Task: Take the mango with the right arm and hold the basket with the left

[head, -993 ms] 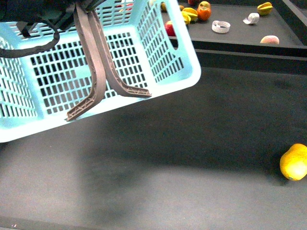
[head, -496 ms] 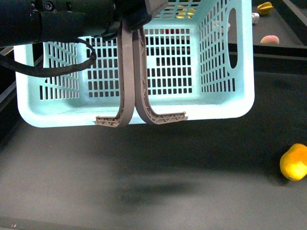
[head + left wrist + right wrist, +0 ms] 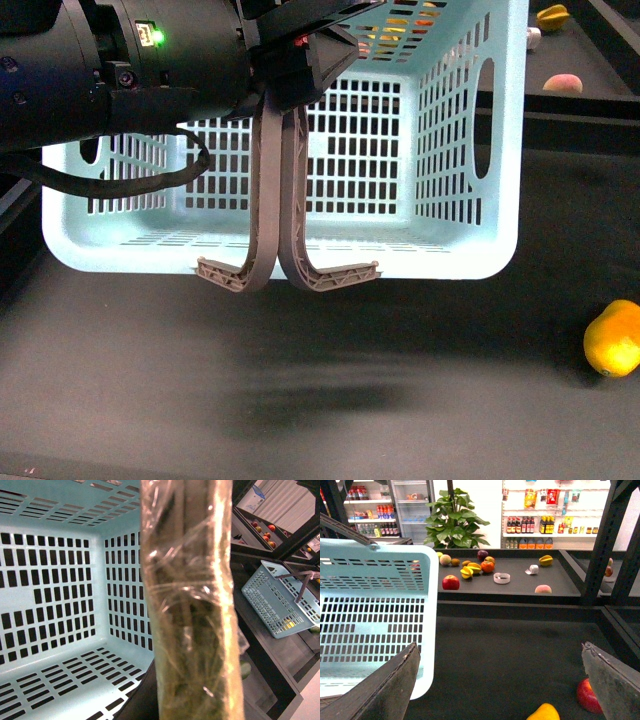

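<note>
The mango [image 3: 613,338] lies on the dark table [image 3: 430,400] at the far right edge of the front view, alone, on the robot's right side. It is well apart from the basket [image 3: 455,160] and touches neither claw. In the right wrist view only the mango's yellow top [image 3: 544,712] peeks in at the picture's edge, with a red fruit [image 3: 590,696] just beside it.

The right claw [image 3: 500,647] is spread wide. Its two dark fingers [image 3: 382,687] stand far apart with nothing between them, above the table and short of the mango.

The basket hangs clear of the table, casting a soft shadow on the table below it. It is tipped so that its open mouth faces the front camera. Its two grey-brown handles [image 3: 275,200] are drawn together and run up into the left claw [image 3: 292,85], which pinches them at their top. The left arm [image 3: 110,70], black with a green light lit, reaches in from the left with its cable [image 3: 120,180] looping in front of the basket wall. The left wrist view looks into the basket's slotted inside [image 3: 65,605], which holds nothing. A brownish bar under glossy clear wrap crosses the middle; I cannot tell what it is.

Behind, a raised table [image 3: 520,587] carries a peach [image 3: 562,83], a star fruit [image 3: 551,15], a red apple [image 3: 451,582] and other fruit.
</note>
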